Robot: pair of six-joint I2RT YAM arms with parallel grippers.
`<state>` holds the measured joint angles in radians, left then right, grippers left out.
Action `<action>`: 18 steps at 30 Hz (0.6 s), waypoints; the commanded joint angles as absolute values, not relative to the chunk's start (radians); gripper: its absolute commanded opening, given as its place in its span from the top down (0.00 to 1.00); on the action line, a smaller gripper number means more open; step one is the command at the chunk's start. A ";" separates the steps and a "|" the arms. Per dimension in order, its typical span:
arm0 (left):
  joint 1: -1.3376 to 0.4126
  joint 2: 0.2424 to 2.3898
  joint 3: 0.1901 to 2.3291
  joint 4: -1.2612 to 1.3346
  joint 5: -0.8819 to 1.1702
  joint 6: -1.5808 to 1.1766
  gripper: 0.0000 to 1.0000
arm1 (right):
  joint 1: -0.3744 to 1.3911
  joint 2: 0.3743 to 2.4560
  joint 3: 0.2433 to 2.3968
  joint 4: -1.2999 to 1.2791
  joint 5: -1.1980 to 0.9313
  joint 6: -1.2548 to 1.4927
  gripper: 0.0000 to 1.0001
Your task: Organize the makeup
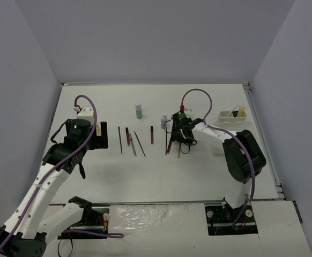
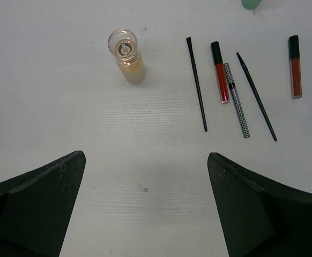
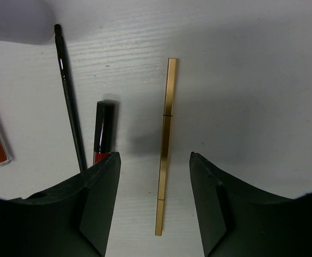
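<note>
My right claw (image 3: pixel 153 160) hangs low over the counter (image 1: pixel 199 171) with its jaws parted and nothing in them. The gold stick (image 3: pixel 165 144) lies flat between the two fingers, touching neither. Just left of it lies a black-capped red tube (image 3: pixel 103 128), its lower end hidden behind the finger on that side of the view, and beside that lies a thin black brush (image 3: pixel 70 107). My left claw (image 2: pixel 146 155) is spread wide and grips nothing, hovering above bare counter. Ahead of it the beige bottle (image 2: pixel 127 61) stands upright. To its right a row of sticks lies roughly parallel: a flat-tipped black brush (image 2: pixel 197 83), a red gloss tube (image 2: pixel 220 72), a checkered pencil (image 2: pixel 237 99) just beside that tube, a slanted black liner (image 2: pixel 257 96) and, a little apart, a brick-red tube (image 2: pixel 294 67). From above, the green-based bottle (image 1: pixel 139 111) stands farther back near the counter's middle, and the grey bottle (image 1: pixel 164 121) stands just beside my right wrist. The white tray (image 1: pixel 225 120) sits at the far right with a few items inside that I cannot make out.
</note>
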<state>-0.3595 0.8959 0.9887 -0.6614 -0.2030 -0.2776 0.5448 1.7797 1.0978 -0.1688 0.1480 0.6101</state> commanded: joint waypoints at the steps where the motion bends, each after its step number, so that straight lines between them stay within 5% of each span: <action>1: -0.353 0.890 1.014 -0.635 -0.207 -0.291 0.03 | 0.540 1.821 1.158 -0.170 0.170 0.652 0.51; 9: -0.353 0.888 1.014 -0.635 -0.207 -0.291 0.03 | 0.534 1.882 1.160 -0.171 0.197 0.663 0.65; 13: -0.354 0.887 1.014 -0.637 -0.207 -0.291 0.03 | 0.526 1.882 1.146 -0.175 0.225 0.662 0.89; 18: -0.353 0.889 1.014 -0.637 -0.208 -0.291 0.03 | 0.517 1.824 1.152 -0.193 0.250 0.639 1.00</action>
<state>-0.3595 0.8955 0.9886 -0.6617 -0.2028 -0.2779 0.5300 1.8690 1.1393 -0.1544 0.1868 0.6514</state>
